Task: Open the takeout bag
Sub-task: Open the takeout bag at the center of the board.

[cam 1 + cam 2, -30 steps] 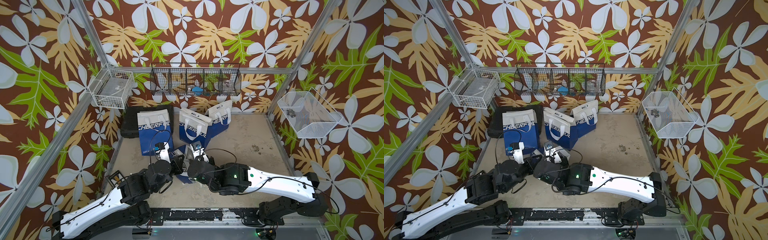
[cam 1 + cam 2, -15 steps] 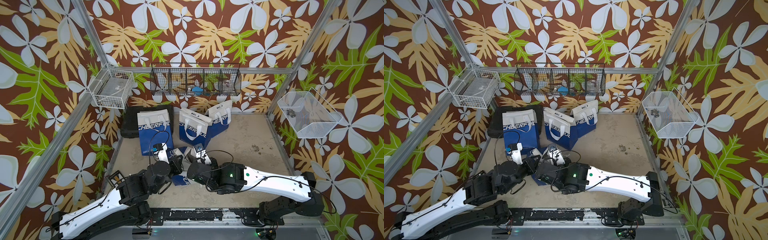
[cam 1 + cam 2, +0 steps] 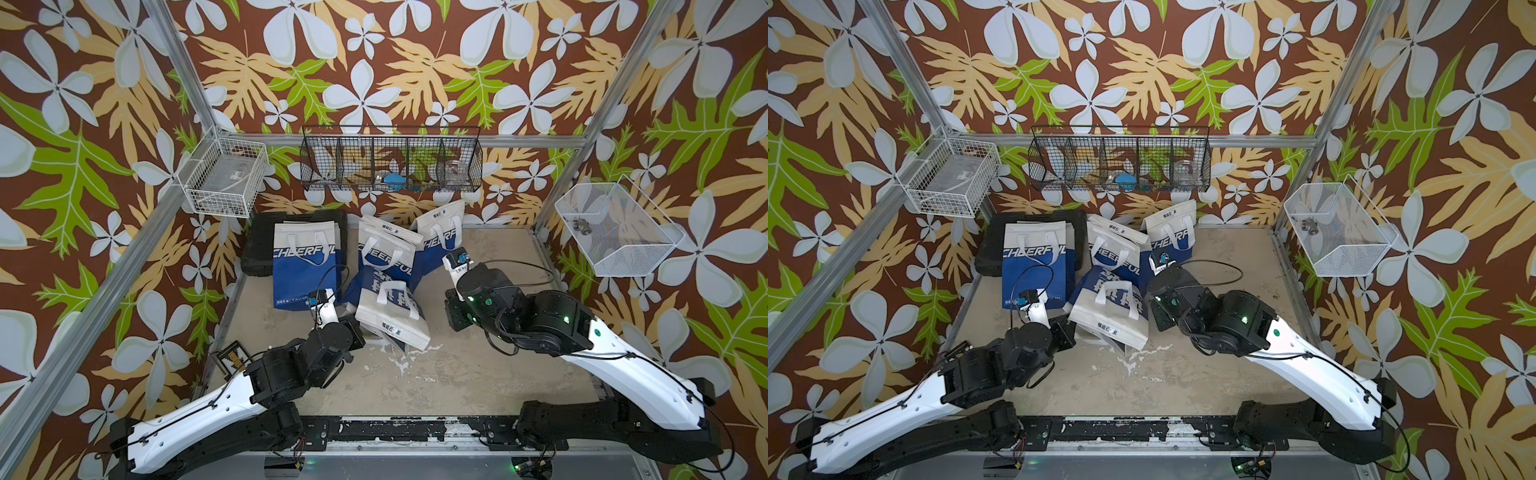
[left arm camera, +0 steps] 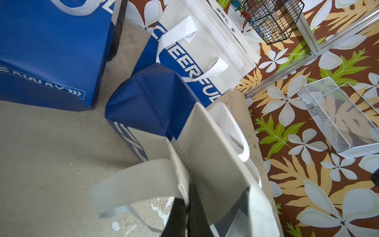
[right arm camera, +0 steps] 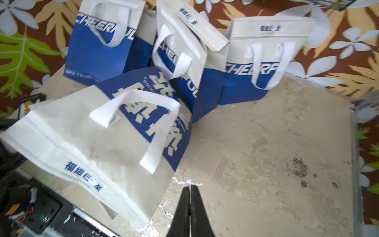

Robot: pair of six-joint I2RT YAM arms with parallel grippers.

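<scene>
The takeout bag (image 3: 392, 316) lies tipped over in the middle of the bench (image 3: 478, 374). Its blue base points far, against the standing bags (image 3: 386, 253), and its white mouth points near and slightly right. The left end effector (image 4: 188, 202) is clamped narrow on the mouth's near-left edge. The right end effector (image 5: 190, 187), fingers together and empty, hangs right of the bag and apart from it. The free lip probably lies to its left.

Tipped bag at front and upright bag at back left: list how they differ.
The tipped bag lies slanted; the upright bag stands. The tipped bag shows big Chinese characters; the upright bag shows CHEERFUL. The left claw pinches the tipped bag's edge; no claw holds the upright bag. Both are blue and white with white handles.
</scene>
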